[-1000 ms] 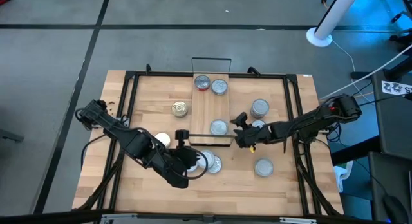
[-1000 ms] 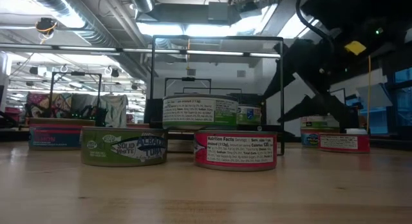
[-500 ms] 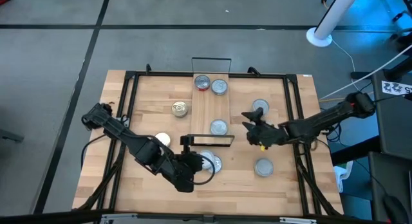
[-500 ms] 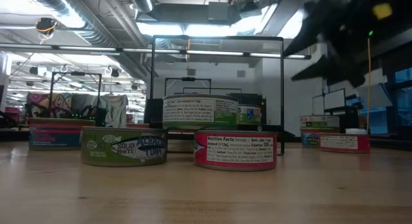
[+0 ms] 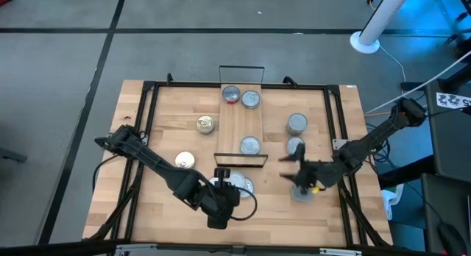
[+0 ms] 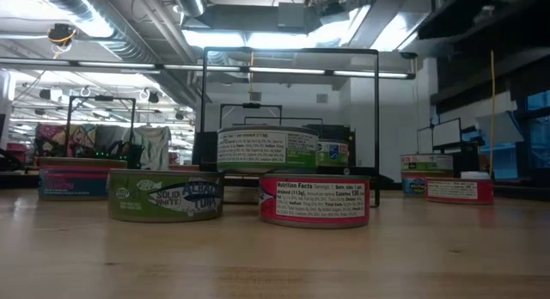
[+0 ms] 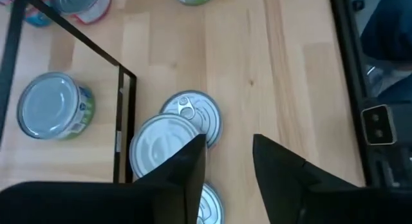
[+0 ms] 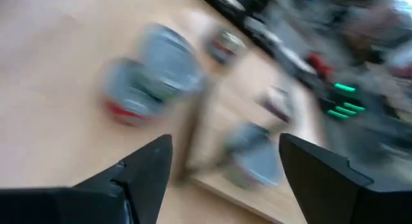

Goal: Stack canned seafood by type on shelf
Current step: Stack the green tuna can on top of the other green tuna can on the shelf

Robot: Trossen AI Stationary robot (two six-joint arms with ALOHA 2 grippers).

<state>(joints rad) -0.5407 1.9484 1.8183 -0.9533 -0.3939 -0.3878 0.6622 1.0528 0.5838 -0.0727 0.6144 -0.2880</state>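
Note:
The shelf (image 5: 243, 123) is a narrow light-wood board with black wire ends and bears three tins of canned seafood (image 5: 250, 146). Other tins stand on the table (image 5: 297, 123), among them a cluster (image 5: 237, 184) by the shelf's near end. My left gripper (image 7: 228, 150) hovers open at the near left edge of that cluster (image 7: 192, 112), with bare table showing between its fingers. My right gripper (image 5: 289, 168) hangs wide open over the near right of the table, beside a single tin (image 5: 302, 193). The low view shows my right gripper at the top right, and a row of tins, a green and a red one (image 6: 314, 200) among them.
A gold-topped tin (image 5: 206, 124) and a silver one (image 5: 185, 161) stand left of the shelf. The shelf's near wire frame (image 7: 122, 108) rises close to my left gripper. A black metal frame (image 5: 342, 138) runs along the table's sides. Bare wood lies along the near edge.
My left gripper has sunk and gone toward the table's near edge beside the tin cluster. My right gripper has drawn away from the shelf's near end toward the near right of the table, turning as it went, and has risen toward the top of the low view. No tin has moved.

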